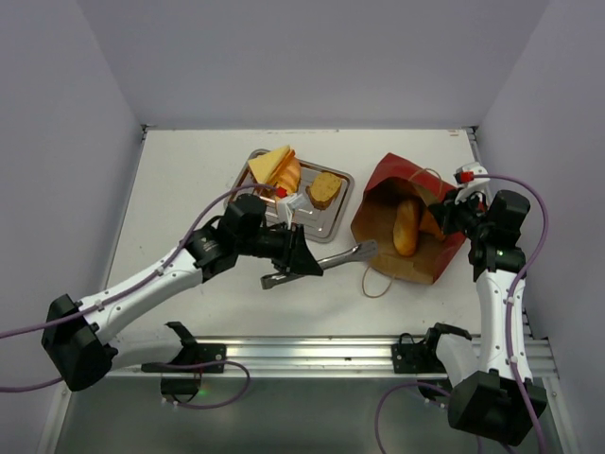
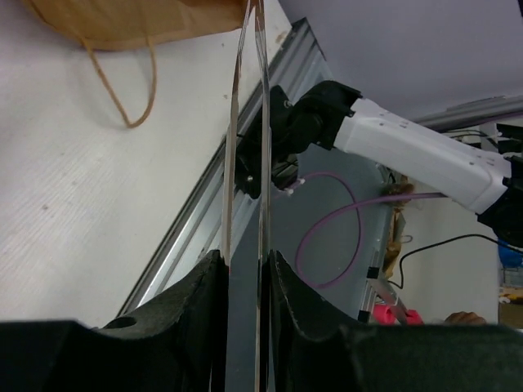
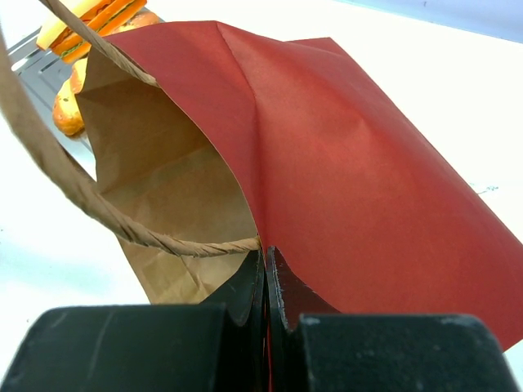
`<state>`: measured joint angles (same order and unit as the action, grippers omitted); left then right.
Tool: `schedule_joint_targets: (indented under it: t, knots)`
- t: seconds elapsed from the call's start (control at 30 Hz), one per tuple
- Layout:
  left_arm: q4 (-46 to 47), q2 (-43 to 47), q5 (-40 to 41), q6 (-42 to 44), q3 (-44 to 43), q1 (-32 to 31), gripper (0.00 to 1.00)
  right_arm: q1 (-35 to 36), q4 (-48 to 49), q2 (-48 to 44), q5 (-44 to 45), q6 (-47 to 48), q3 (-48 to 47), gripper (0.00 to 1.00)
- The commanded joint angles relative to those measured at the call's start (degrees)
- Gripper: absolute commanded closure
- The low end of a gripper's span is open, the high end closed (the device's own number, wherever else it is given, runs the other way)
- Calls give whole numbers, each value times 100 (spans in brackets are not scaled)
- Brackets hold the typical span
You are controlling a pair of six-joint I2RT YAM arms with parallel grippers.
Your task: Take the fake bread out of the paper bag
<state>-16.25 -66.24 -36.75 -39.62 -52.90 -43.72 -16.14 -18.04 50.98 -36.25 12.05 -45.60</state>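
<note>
1. Top external view: the paper bag [image 1: 392, 175] lies on its side on the white table [image 1: 189, 189]. Its dark-red outside faces up and its tan mouth opens toward the arms.
2. A baguette-like loaf [image 1: 406, 227] lies inside the bag, just within the mouth. An orange shape just to its right is partly hidden by the right arm, and I cannot tell what it is.
3. The steel tray [image 1: 317, 219] sits just left of the bag. It carries yellow toast slices [image 1: 269, 163], an orange loaf [image 1: 288, 175] and a brown roll [image 1: 324, 189].
4. The left gripper [image 1: 304, 260] is clamped on a pair of metal tongs [image 1: 340, 257], whose tips point at the lower left edge of the bag's mouth.
5. In the left wrist view, the black fingers [image 2: 200, 294] squeeze the two tong blades [image 2: 264, 163] almost parallel, with a narrow gap between them.
6. The right gripper [image 3: 265, 265] is pinched tight on the bag's red edge [image 3: 343, 163], beside the root of a twine handle [image 3: 73, 184].
7. The other twine handle [image 1: 378, 284] lies as a loop on the table in front of the mouth.
</note>
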Motion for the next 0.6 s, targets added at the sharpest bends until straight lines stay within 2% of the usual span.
schedule_joint_targets:
  t: [0.0, 0.27, 0.57]
  knots:
    - [1185, -230, 194, -582, 8, -311, 69, -12, 117, -27, -172, 34, -10, 99]
    - [1668, -1303, 1757, -951, -439, -1094, 69, -12, 117, -44, -216, 43, 25, 98]
    - [2398, -2664, 2409, -1592, -1002, -1235, 69, -12, 117, -44, -260, 69, 34, 98]
